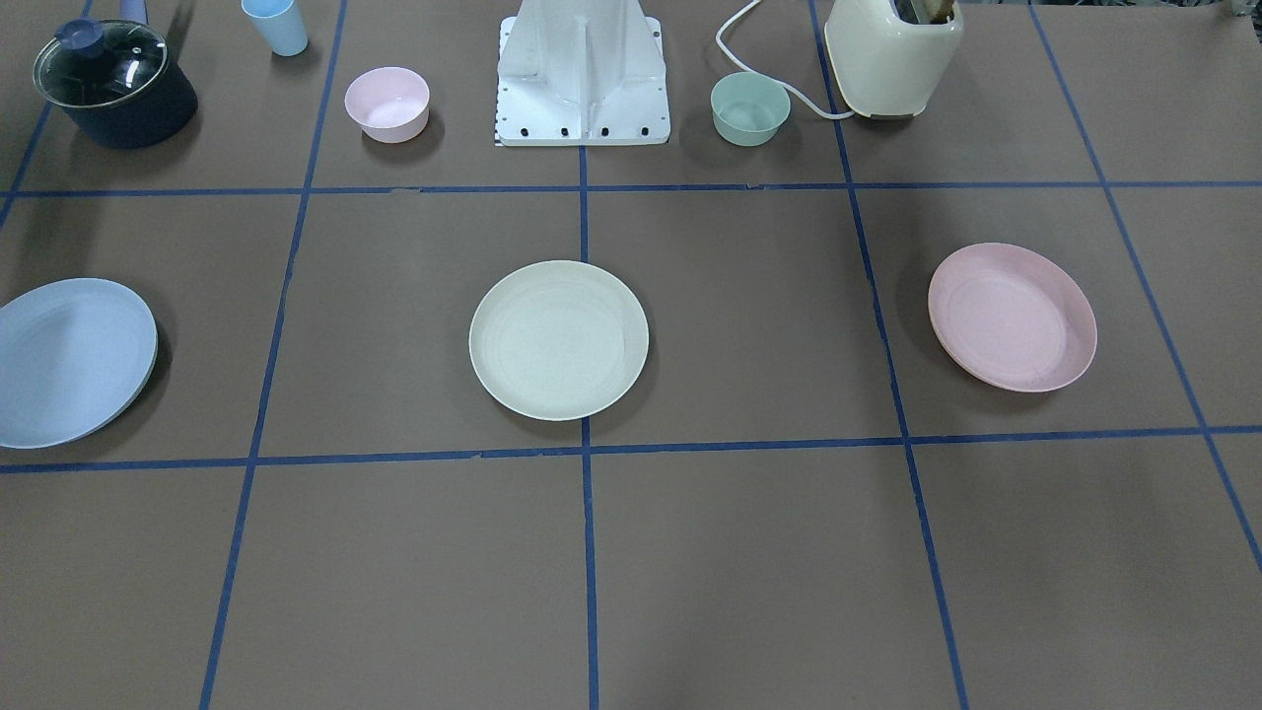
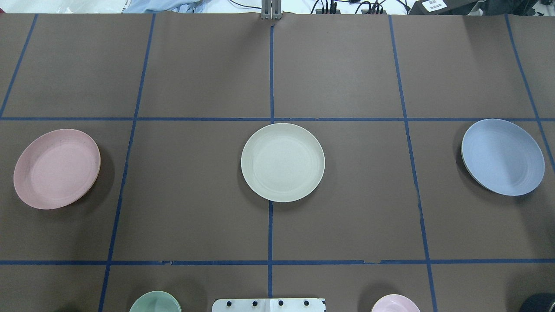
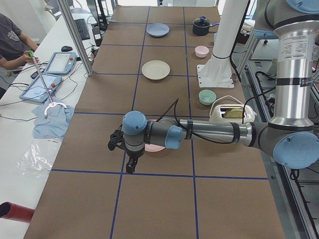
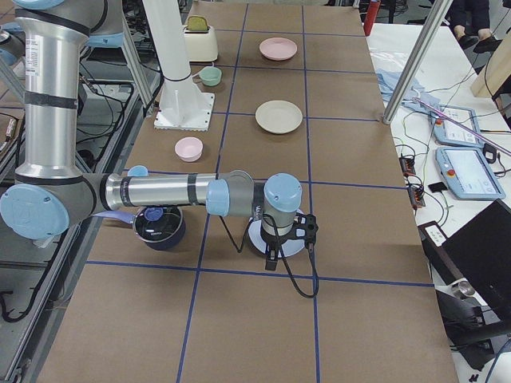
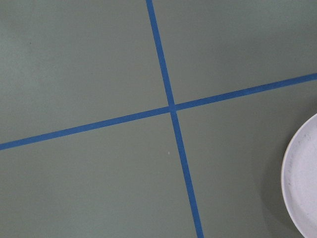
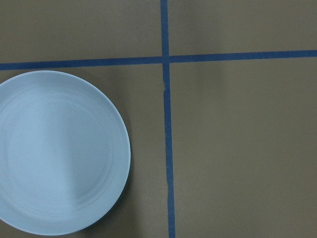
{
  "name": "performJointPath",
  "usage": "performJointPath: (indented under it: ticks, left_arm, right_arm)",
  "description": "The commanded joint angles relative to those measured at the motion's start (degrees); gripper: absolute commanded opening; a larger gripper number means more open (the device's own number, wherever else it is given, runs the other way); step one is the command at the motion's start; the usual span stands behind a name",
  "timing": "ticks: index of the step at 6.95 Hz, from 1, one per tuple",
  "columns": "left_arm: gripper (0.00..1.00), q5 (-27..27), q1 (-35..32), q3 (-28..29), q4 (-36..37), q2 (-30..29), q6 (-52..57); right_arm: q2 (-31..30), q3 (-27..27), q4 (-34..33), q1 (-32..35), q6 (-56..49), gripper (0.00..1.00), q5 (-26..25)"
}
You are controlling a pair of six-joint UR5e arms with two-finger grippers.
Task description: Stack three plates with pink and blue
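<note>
Three plates lie apart in a row across the table. The cream-white plate (image 1: 558,340) (image 2: 282,162) is in the middle. The pale pink plate (image 1: 1012,317) (image 2: 57,168) is on my left. The light blue plate (image 1: 69,360) (image 2: 503,157) is on my right. My left gripper (image 3: 130,167) hangs above the table beside the pink plate (image 3: 154,147); it is open. My right gripper (image 4: 270,262) hangs over the blue plate's (image 6: 54,153) edge; it is open too. A pale plate rim (image 5: 302,183) shows at the left wrist view's right edge.
Near the robot base (image 1: 582,79) stand a small pink bowl (image 1: 386,104), a mint-green bowl (image 1: 750,108), a cream toaster (image 1: 892,54) with its cord, a dark lidded pot (image 1: 113,84) and a blue cup (image 1: 276,25). Blue tape lines grid the brown table.
</note>
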Motion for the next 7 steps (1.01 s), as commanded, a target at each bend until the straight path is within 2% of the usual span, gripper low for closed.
performJointPath:
  ticks: [1, 2, 4, 6, 7]
  left_arm:
    - [1.00, -1.3, 2.7, 1.2, -5.7, -0.6, 0.0]
    - [1.00, -2.0, 3.1, 5.1, -10.3, -0.6, -1.5]
    - [1.00, -3.0, 5.5, 8.7, -21.4, 0.4, -15.9]
    - [1.00, -2.8, 11.0, 9.2, -34.2, 4.9, -27.7]
    - [1.00, -2.6, 15.4, 9.5, -39.5, 6.4, -37.3]
  right_arm:
    - [0.9, -0.1, 1.5, 0.0, -0.4, 1.00, 0.3]
    - [1.3, -1.3, 2.7, 0.0, 0.0, 1.00, 1.3]
    - [1.4, -2.9, 3.2, 0.0, -0.1, 1.00, 2.7]
    - [1.3, -4.7, 7.2, 0.0, -0.1, 1.00, 3.0]
    - [1.3, -5.5, 8.4, 0.0, 0.0, 1.00, 3.0]
